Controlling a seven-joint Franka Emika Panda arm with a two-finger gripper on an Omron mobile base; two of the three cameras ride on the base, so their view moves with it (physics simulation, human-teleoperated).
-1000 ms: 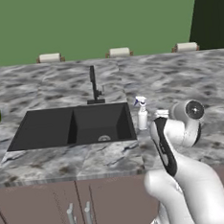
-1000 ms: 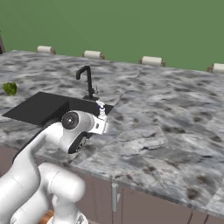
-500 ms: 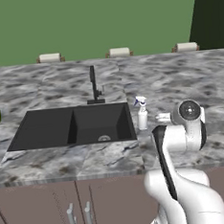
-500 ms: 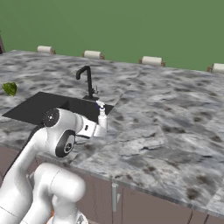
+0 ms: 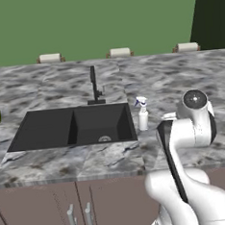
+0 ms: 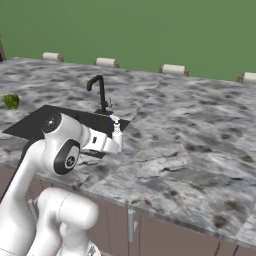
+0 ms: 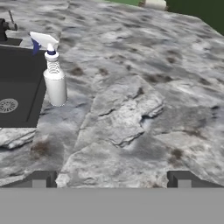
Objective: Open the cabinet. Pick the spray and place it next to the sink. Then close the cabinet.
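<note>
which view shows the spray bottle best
The hand view: the spray bottle stands upright, large and unblocked beside the sink. The left base view shows it small but whole; in the right base view the arm hides its lower part.

Open counter (image 7: 144, 87) right of the spray (image 7: 53, 74) (upright, seemingly beside the sink (image 5: 72, 127)).

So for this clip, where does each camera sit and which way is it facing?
Left base view: behind the arm to its left, facing the sink and spray bottle; white arm at lower right.
Right base view: behind to its right, same counter; arm at lower left.
Hand view: on the hand, looking along the open gripper over the counter.
All three share the spray bottle beside the sink.
</note>
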